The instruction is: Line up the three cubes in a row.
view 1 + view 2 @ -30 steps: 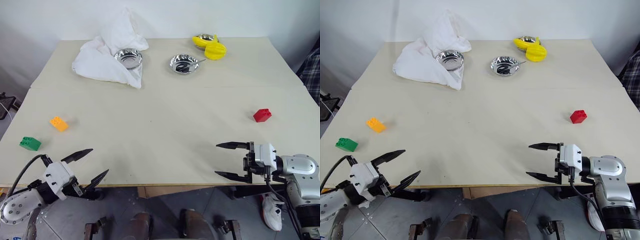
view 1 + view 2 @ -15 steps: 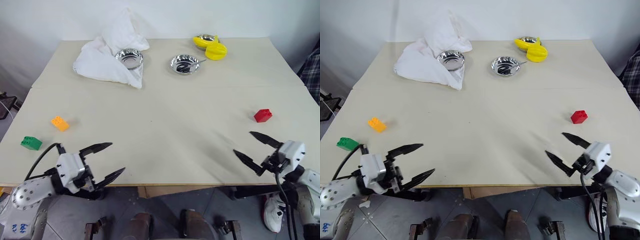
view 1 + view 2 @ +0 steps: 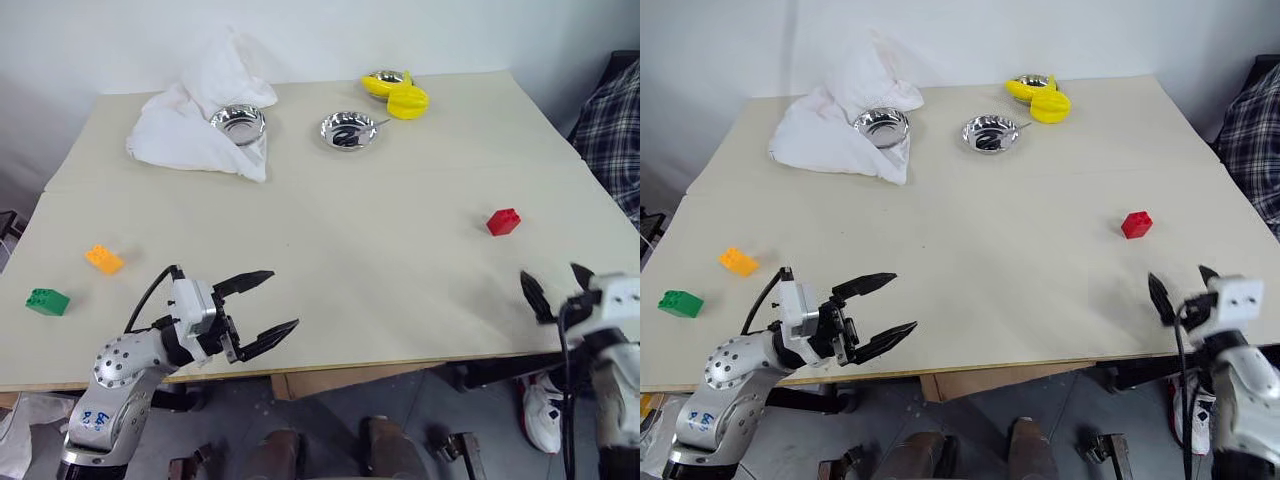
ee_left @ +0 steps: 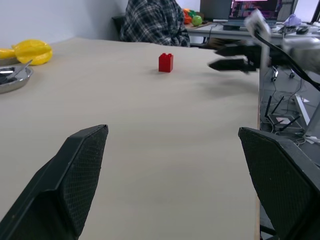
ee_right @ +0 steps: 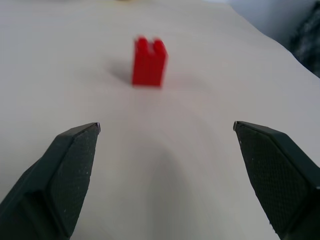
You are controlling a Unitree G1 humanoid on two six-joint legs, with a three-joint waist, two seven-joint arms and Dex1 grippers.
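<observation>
Red cube [image 3: 503, 221] near right edge | both tools released: left tool [image 3: 262, 312], right tool [image 3: 556, 292]

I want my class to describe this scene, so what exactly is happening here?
A two-armed robot faces a beige table, both grippers open and holding nothing. The right gripper is near the small red studded block, which sits ahead of its fingers. The left gripper hovers at the table's near edge, with the orange-yellow block and green block off to its left. The blocks lie far apart, not yet in a row.
</observation>
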